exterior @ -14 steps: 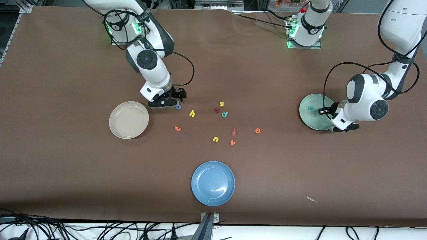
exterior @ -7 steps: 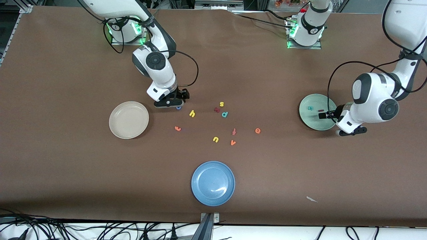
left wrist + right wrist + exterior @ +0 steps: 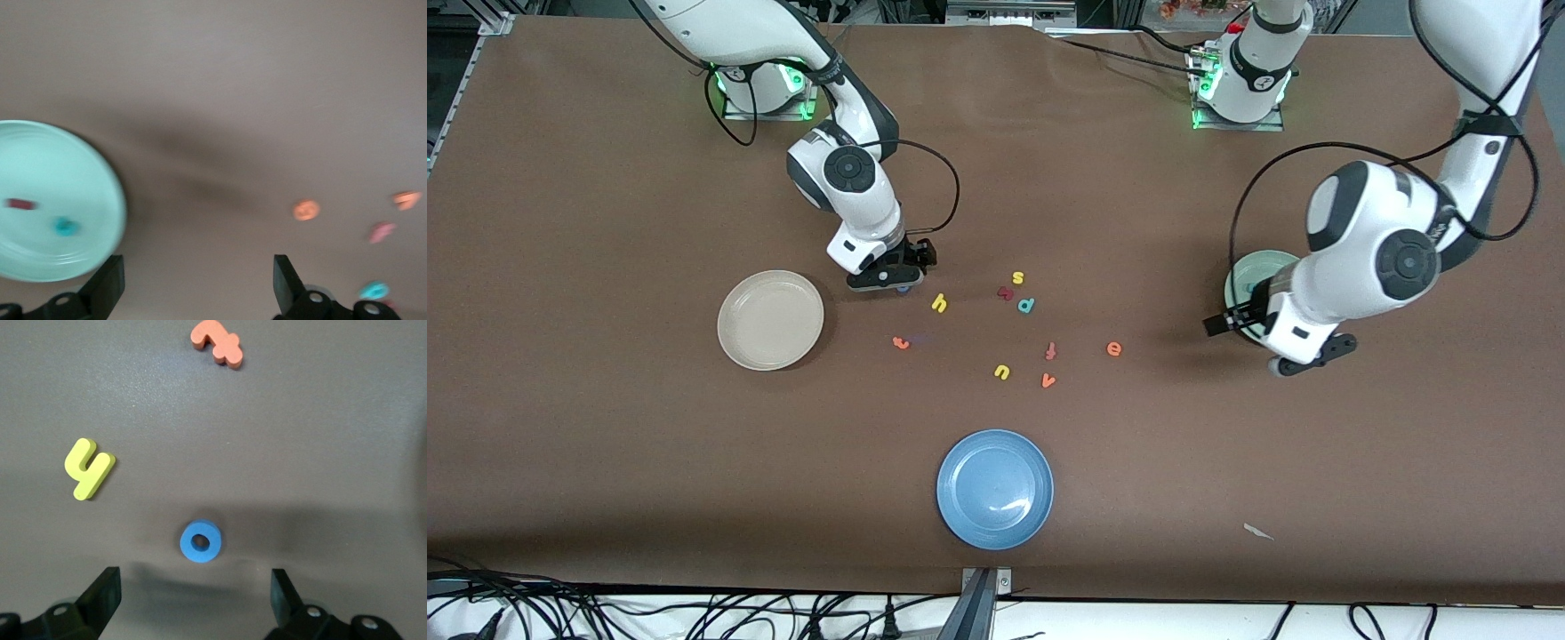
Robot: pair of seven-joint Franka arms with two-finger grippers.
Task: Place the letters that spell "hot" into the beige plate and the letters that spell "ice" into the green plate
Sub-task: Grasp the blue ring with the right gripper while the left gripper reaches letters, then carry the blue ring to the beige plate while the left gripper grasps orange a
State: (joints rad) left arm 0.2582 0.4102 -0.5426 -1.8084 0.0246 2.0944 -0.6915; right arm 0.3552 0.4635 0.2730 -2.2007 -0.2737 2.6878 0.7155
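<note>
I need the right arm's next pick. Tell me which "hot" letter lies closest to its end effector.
The blue o: it lies on the table just ahead of the right end effector, between its open fingers. The yellow h and orange t lie farther off.

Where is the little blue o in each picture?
Front view: the blue o peeks out from under the right gripper, beside the yellow h.
Left wrist view: not in it.
Right wrist view: the o lies on the table just ahead of the open fingers.
Shared landmark: the yellow h, near the o in both.
</note>
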